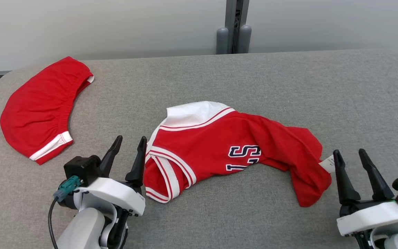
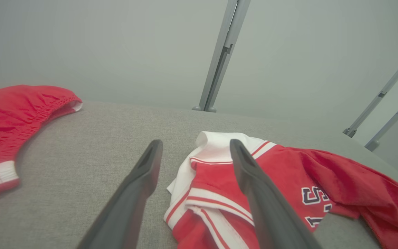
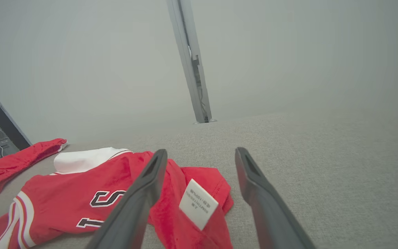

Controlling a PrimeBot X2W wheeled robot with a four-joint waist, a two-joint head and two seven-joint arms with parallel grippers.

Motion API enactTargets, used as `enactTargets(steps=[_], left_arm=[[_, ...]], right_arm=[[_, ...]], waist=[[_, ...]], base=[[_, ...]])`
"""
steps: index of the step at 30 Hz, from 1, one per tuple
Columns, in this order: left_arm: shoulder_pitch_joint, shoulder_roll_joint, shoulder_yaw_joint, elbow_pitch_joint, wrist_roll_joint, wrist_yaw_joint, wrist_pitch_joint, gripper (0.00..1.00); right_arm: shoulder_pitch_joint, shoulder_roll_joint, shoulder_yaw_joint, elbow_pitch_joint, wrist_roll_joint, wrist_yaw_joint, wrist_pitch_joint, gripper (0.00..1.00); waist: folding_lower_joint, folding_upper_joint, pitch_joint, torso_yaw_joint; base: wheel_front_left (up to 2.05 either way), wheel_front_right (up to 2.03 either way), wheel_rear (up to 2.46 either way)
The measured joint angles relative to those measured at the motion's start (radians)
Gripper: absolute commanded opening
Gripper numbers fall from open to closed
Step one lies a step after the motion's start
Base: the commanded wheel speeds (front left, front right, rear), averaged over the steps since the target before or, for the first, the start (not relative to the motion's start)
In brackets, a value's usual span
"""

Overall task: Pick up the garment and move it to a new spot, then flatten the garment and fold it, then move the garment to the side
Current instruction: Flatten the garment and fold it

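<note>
Seemingly poised to tug it flat, the left hand and right hand, both spread and empty, flank the crumpled red-and-white jersey.

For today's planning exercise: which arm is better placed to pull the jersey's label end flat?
Probably right: the right gripper, fingers open, sits by the white label on the jersey; the left gripper is at the opposite, striped end.
</note>
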Motion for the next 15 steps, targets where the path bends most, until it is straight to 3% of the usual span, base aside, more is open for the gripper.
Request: enactTargets(steps=[9,15], left_arm=[[0.004,0.006,0.002,-0.014,-0.005,0.001,0.001,1.0],[0.005,0.007,-0.007,-0.02,-0.005,0.003,0.006,1.0]], right_arm=[[0.031,0.001,-0.038,0.01,0.039,0.0,0.0,1.0],[0.033,0.006,-0.003,0.111,0.129,0.0,0.0,1.0]], waist=[[0.0,0.0,0.014,-0.014],[0.0001,0.0,0.027,-0.022]], base=[[0.0,0.0,0.0],[0.0,0.0,0.0]])
